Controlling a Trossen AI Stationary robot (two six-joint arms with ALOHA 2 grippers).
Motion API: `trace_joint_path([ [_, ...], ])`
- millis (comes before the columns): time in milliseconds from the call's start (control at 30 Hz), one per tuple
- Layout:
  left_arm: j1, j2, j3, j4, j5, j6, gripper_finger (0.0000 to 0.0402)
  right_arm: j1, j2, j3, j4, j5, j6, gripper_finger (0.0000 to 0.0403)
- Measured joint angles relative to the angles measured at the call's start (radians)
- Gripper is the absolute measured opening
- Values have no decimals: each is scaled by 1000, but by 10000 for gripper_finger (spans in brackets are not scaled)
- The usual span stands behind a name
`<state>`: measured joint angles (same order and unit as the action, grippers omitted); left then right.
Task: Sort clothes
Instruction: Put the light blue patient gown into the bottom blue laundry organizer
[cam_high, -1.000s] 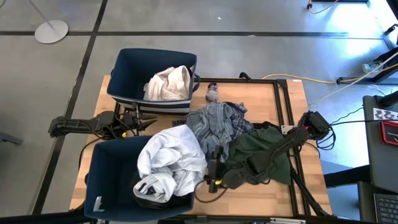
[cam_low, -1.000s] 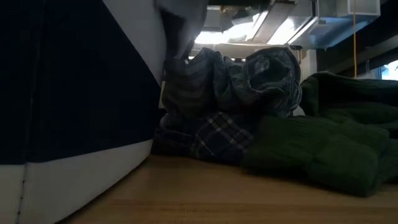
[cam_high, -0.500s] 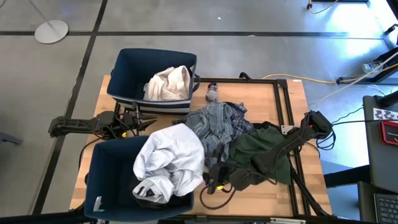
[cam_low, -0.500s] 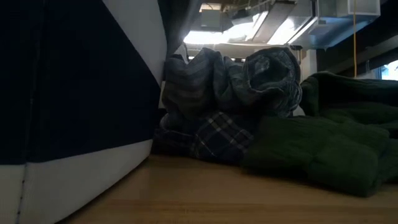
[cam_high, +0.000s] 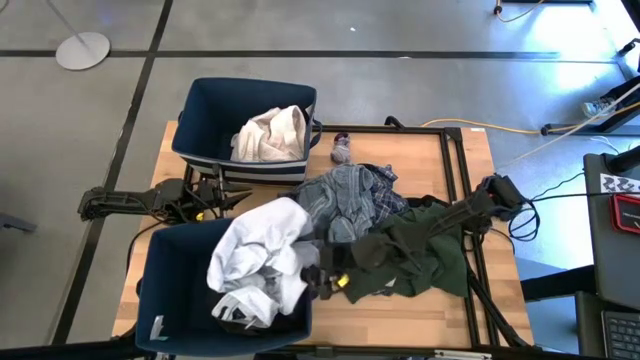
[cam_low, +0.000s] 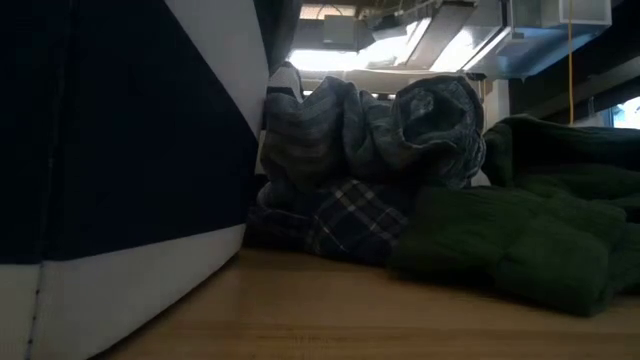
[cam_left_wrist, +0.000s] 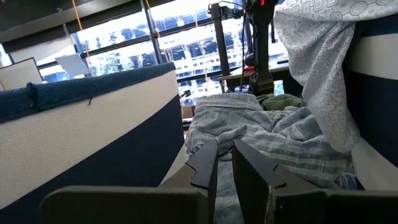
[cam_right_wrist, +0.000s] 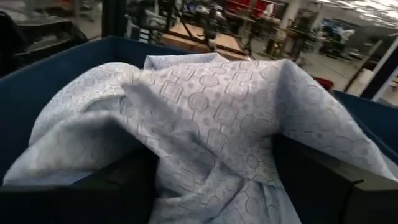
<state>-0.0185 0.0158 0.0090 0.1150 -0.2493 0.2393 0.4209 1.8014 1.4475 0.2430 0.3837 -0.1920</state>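
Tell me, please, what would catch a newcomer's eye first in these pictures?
The white patterned garment heaped over the rim of the near navy bin, with the right hand open against it. Beside it, a tangle of striped, plaid and dark green clothes covers the table's middle. The left hand waits between the bins.
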Motion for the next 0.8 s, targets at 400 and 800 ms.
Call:
trace_joint_path([
  [400,0,0,0,44,-1,3,40,15,19,0,-26,11,18,291],
  [800,0,1,8,53,-35,20,40,176,-104,61,-354,428,34,291],
])
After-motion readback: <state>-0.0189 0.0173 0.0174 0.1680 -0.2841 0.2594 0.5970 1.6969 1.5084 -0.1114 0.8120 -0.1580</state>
